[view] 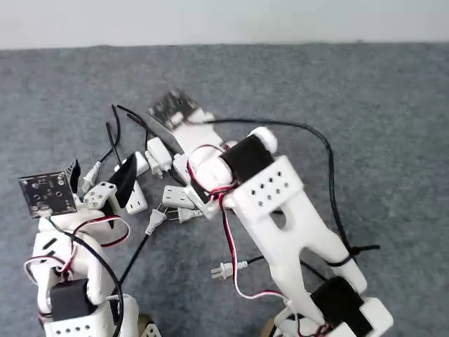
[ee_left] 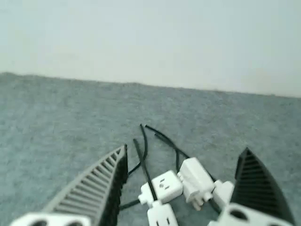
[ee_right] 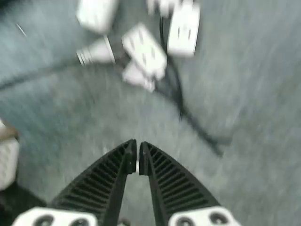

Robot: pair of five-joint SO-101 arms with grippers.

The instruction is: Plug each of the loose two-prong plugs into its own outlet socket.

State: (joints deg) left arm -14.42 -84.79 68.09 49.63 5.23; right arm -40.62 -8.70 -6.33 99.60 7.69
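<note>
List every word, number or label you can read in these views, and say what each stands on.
No text can be read in any view.
left arm's circuit board: tiny markings, too small to read.
right arm's circuit board: markings also too small to read.
outlet sockets: slots show on the white faces, but no legible print.

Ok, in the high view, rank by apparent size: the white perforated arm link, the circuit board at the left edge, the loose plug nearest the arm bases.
1. white perforated arm link, nearer the camera, so inflated.
2. circuit board.
3. loose plug, clearly smallest.
</note>
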